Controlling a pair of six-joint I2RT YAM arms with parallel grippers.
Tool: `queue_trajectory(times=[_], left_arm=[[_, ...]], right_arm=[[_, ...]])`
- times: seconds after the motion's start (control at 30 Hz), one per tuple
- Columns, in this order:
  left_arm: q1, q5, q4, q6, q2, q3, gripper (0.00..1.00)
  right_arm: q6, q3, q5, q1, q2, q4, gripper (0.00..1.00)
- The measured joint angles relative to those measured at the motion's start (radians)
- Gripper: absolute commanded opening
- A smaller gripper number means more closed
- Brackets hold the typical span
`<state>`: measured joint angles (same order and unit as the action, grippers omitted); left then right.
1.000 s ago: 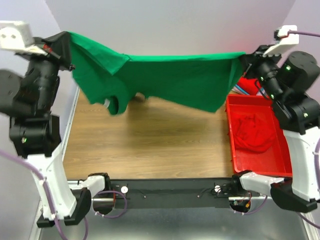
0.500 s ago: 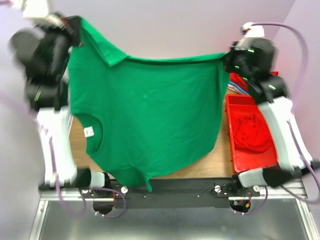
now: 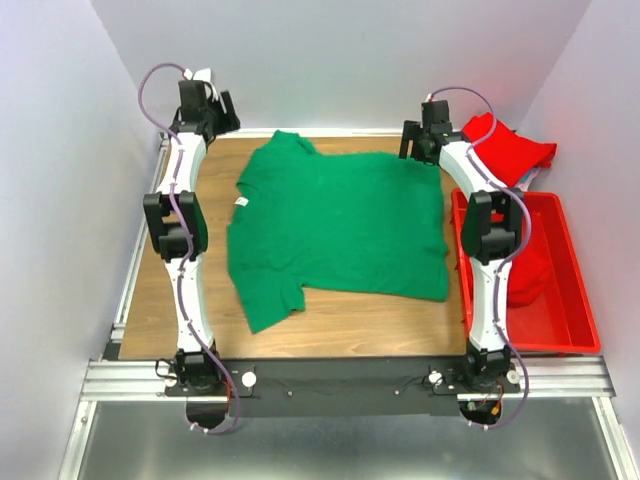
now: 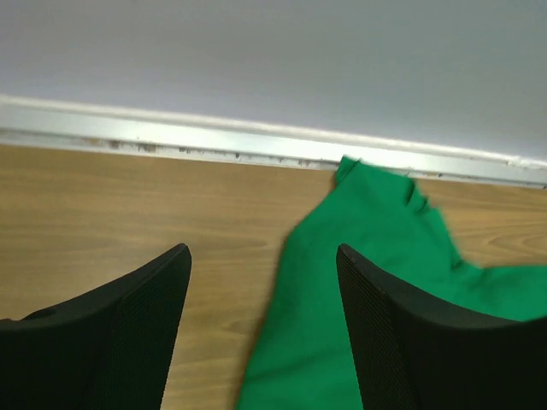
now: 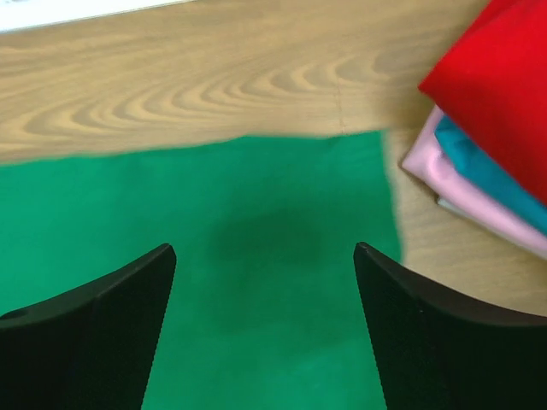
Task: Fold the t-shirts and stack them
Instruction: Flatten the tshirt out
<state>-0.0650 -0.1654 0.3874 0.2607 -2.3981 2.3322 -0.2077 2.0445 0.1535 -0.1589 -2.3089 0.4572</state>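
Observation:
A bright green t-shirt (image 3: 340,225) lies spread flat on the wooden table, its white neck label (image 3: 241,203) at the left and one sleeve pointing to the near left. My left gripper (image 3: 212,118) is open at the far left corner, well above the table and to the left of the far sleeve (image 4: 367,256), holding nothing. My right gripper (image 3: 420,140) is open over the shirt's far right hem corner (image 5: 273,282), also holding nothing. In the wrist views the left gripper (image 4: 261,252) and the right gripper (image 5: 263,248) each show a wide gap between their fingers.
A stack of folded t-shirts (image 3: 508,150), red on top with light blue and pink beneath (image 5: 487,162), sits at the far right. A red bin (image 3: 575,300) along the right edge holds a crumpled red shirt (image 3: 530,275). White walls enclose the table.
Both grippers held the green shirt stretched in the air, swung it forward, then let go. It now lies flat and both arms reach toward the far edge.

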Motion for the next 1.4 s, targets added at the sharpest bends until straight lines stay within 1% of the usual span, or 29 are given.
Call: queue_trajectory(times=[0.1, 0.13, 0.17, 0.2, 0.27, 0.37, 0.47, 0.63, 0.83, 1.03, 1.2, 1.4], left_arm=[[0.003, 0.001, -0.023, 0.002, 0.067, -0.135, 0.77], [0.006, 0.001, -0.041, 0.002, 0.128, -0.219, 0.77], [0.008, 0.000, -0.048, 0.001, 0.162, -0.259, 0.77], [0.013, -0.002, -0.065, 0.000, 0.229, -0.336, 0.77], [0.023, -0.003, -0.079, -0.001, 0.304, -0.406, 0.77], [0.050, -0.009, -0.131, 0.000, 0.427, -0.540, 0.77], [0.094, -0.013, -0.177, 0.012, 0.497, -0.664, 0.77], [0.191, -0.042, -0.206, 0.050, 0.489, -0.801, 0.76], [0.266, -0.087, -0.230, 0.116, 0.446, -0.867, 0.76], [0.261, -0.098, -0.255, 0.172, 0.423, -0.945, 0.75], [0.252, -0.097, -0.261, 0.189, 0.390, -1.014, 0.75], [0.243, -0.093, -0.274, 0.188, 0.389, -1.016, 0.75]], right_arm=[[-0.006, -0.001, 0.008, 0.002, 0.012, 0.010, 0.96], [-0.005, -0.007, 0.010, 0.001, 0.028, 0.007, 0.99], [-0.004, -0.018, 0.011, 0.001, 0.045, 0.003, 0.99], [-0.001, -0.037, 0.010, 0.001, 0.071, 0.000, 0.99], [-0.002, -0.091, 0.009, 0.001, 0.142, -0.011, 0.99], [-0.010, -0.225, -0.010, -0.002, 0.262, -0.022, 0.99], [-0.024, -0.319, -0.037, -0.008, 0.338, -0.023, 0.99], [-0.057, -0.491, -0.082, -0.040, 0.412, -0.036, 0.99], [-0.111, -0.636, -0.120, -0.110, 0.425, -0.033, 0.99], [-0.153, -0.719, -0.139, -0.135, 0.424, -0.040, 0.99], [-0.180, -0.735, -0.167, -0.139, 0.420, -0.051, 0.99], [-0.197, -0.734, -0.192, -0.147, 0.377, -0.079, 1.00]])
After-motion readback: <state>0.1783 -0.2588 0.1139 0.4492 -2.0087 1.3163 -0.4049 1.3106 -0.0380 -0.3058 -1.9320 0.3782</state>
